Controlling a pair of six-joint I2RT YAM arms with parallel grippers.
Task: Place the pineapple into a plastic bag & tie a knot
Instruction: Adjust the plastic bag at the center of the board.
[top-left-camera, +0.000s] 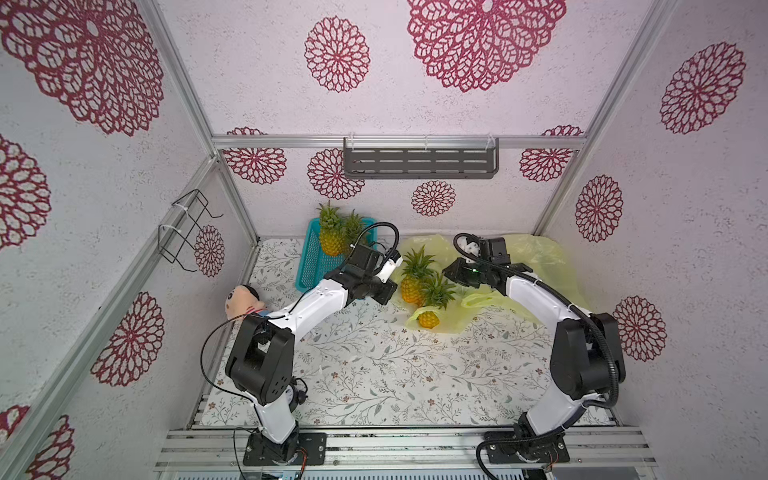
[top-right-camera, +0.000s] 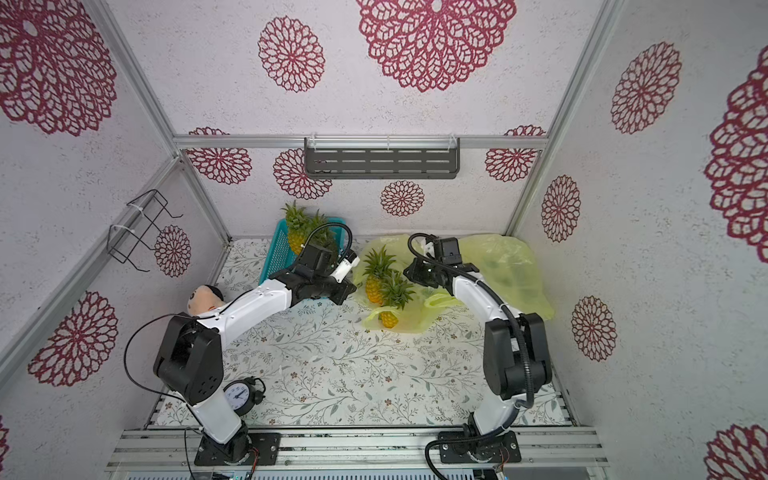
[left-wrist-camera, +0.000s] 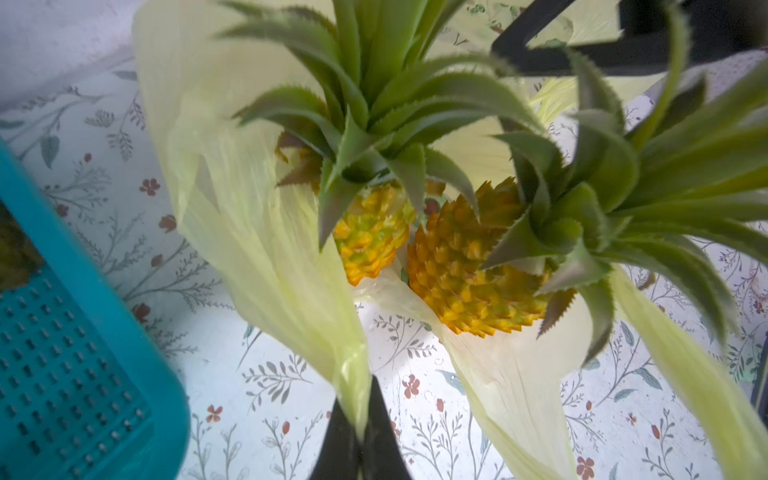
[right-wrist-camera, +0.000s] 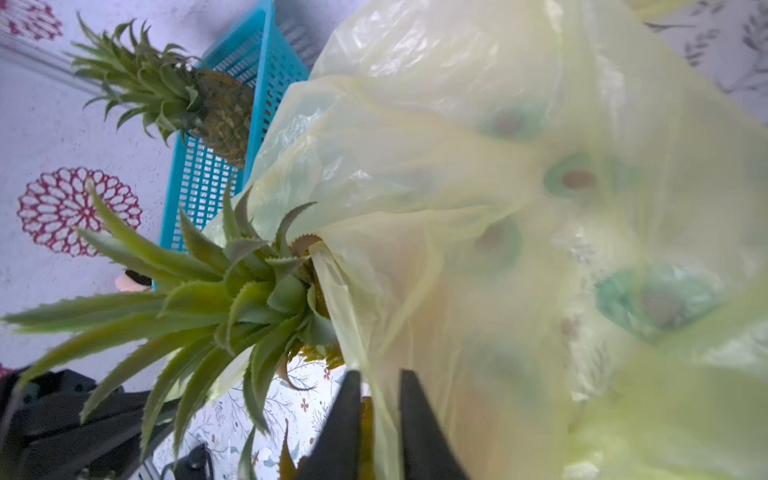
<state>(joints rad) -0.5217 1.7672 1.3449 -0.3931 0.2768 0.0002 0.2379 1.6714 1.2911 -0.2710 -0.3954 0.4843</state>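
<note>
A pale yellow plastic bag (top-left-camera: 540, 257) lies at the back right of the table, its mouth toward the middle. Two small pineapples sit at that mouth: one upright (top-left-camera: 411, 289), one nearer the front (top-left-camera: 429, 319) with bag film looped round it. My left gripper (left-wrist-camera: 361, 411) is shut on a bunched strip of the bag's edge, just left of the pineapples (left-wrist-camera: 469, 270). My right gripper (right-wrist-camera: 380, 382) is on their right, its fingers slightly apart, open, with thin bag film (right-wrist-camera: 457, 187) hanging between them. That film covers one pineapple's body; its leafy crown (right-wrist-camera: 232, 291) sticks out.
A teal basket (top-left-camera: 309, 266) at the back left holds two more pineapples (top-left-camera: 331, 235). A doll (top-left-camera: 243, 301) lies by the left arm and an alarm clock (top-right-camera: 241, 395) stands near its base. A grey shelf (top-left-camera: 419, 160) and a wire rack (top-left-camera: 187, 232) hang on the walls.
</note>
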